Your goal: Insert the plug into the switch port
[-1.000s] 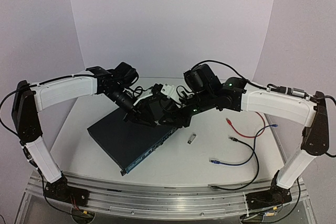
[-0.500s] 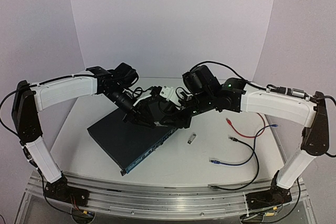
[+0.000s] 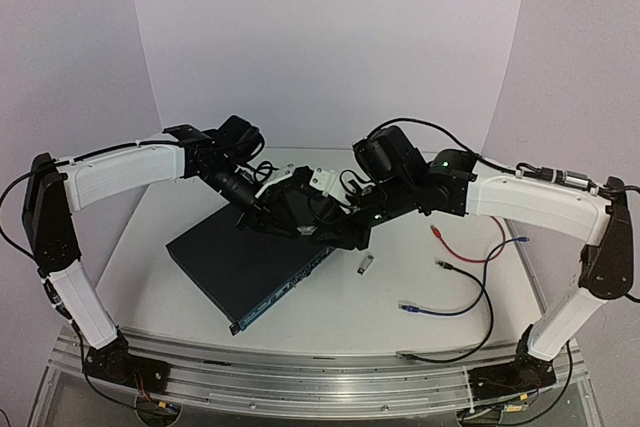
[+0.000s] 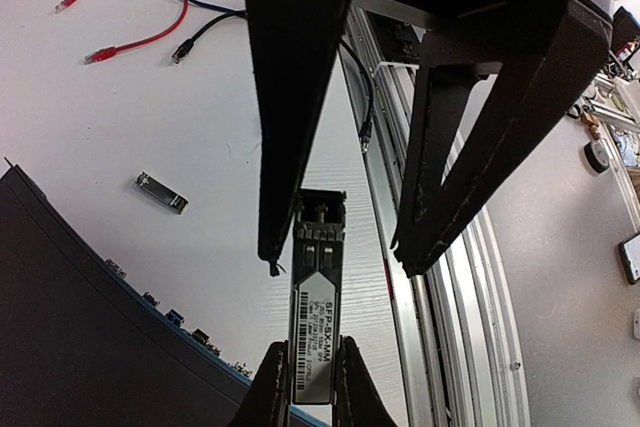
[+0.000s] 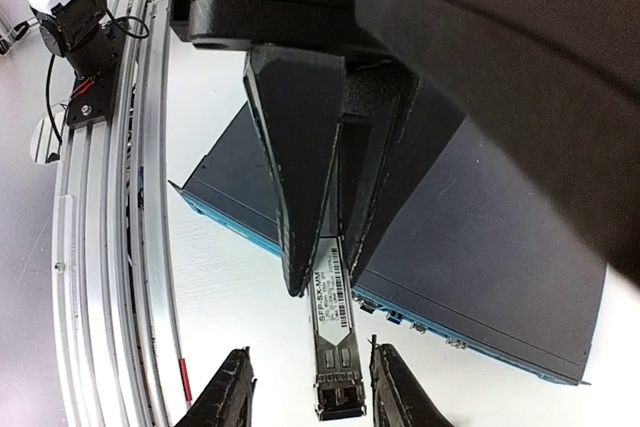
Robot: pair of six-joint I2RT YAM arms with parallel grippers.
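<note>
Plug (image 4: 316,297) mid-air, pinched in left gripper (image 4: 310,377), right gripper (image 5: 312,372) parted astride its far end; insertion into switch (image 3: 235,252) not yet begun

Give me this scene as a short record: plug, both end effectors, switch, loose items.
plug: SFP module, held off the table, not inserted
left end effector: shut on the plug
right end effector: open, fingers either side of the plug's free end
switch: flat on the table
loose items: second module, coloured cables
</note>
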